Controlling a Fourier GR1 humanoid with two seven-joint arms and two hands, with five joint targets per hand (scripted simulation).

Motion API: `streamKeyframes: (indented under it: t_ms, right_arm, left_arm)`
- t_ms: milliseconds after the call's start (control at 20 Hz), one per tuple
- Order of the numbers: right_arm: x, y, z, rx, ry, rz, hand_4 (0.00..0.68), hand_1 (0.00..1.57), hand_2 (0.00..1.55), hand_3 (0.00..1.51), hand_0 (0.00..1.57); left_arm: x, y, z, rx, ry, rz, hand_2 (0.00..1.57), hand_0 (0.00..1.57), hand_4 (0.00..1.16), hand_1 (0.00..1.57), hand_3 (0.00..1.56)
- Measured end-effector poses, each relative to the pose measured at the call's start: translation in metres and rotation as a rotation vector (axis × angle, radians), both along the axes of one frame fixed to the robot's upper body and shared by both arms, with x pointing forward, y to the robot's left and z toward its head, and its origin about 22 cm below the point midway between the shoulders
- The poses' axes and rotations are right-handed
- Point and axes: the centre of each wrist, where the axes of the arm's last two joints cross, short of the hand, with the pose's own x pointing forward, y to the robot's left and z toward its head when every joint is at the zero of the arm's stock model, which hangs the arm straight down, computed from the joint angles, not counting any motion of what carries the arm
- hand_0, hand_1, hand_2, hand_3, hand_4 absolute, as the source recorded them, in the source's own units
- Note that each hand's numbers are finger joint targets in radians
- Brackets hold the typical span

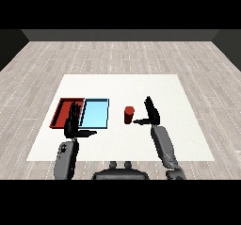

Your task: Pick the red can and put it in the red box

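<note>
Item 1, far left: shallow rectangular red tray [62,107], lying flat on the white table [122,85], touching the next tray along its right edge. This is your destination.

Item 2: left hand [72,124], black, on a grey forearm, held up in front of the near edges of both trays. Fingers straight and spread, thumb out to the right, holding nothing.

Item 3: shallow rectangular light blue tray [95,113], just right of the red one. Not wanted; you must pass over it.

Item 4: small red cylindrical can [129,114], standing upright on the table, right of the blue tray and apart from it.

Item 5: right hand [150,112], black, just right of the can. Fingers straight and raised, thumb pointing left towards the can; nothing held.

Step in hand, as judged: the reach. Bring your right hand in from the side so the palm meets the can's wall at mid-height, then curl the fingers round it; a nudge from the thumb could tip it. Lift clear before crossing the blue tray.

Writing: no brand, label or lettering can be read on any item
</note>
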Motion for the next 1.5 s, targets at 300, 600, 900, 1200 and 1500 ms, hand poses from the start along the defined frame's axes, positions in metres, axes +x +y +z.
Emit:
streamKeyframes:
  t_ms: [300,600,900,1200,1500]
  right_arm:
    - [0.001,0.013,-0.015,0.030,0.027,0.024,0.000,0.00,0.00,0.00,0.00]
    - [0.001,0.025,-0.033,0.062,0.060,0.036,0.000,0.00,0.00,0.00,0.00]
    - [0.013,0.033,-0.033,0.069,0.073,0.045,0.000,0.00,0.00,0.00,0.00]
    - [0.013,0.046,-0.041,0.083,0.088,0.055,0.000,0.00,0.00,0.00,0.00]
    - [0.020,0.057,-0.042,0.106,0.096,0.074,0.000,0.00,0.00,0.00,0.00]
  left_arm:
    - [-0.005,-0.007,-0.005,-0.004,-0.004,0.003,0.00,0.00,0.00,0.00,0.00]
    - [0.000,0.001,-0.003,-0.010,-0.008,0.004,0.00,0.00,0.00,0.00,0.00]
    - [-0.007,0.005,0.000,-0.005,-0.003,0.005,0.00,0.00,0.00,0.00,0.00]
    - [-0.003,0.006,-0.008,-0.003,-0.006,0.011,0.00,0.00,0.00,0.00,0.00]
    - [0.000,0.003,0.001,0.005,-0.011,0.014,0.00,0.00,0.00,0.00,0.00]
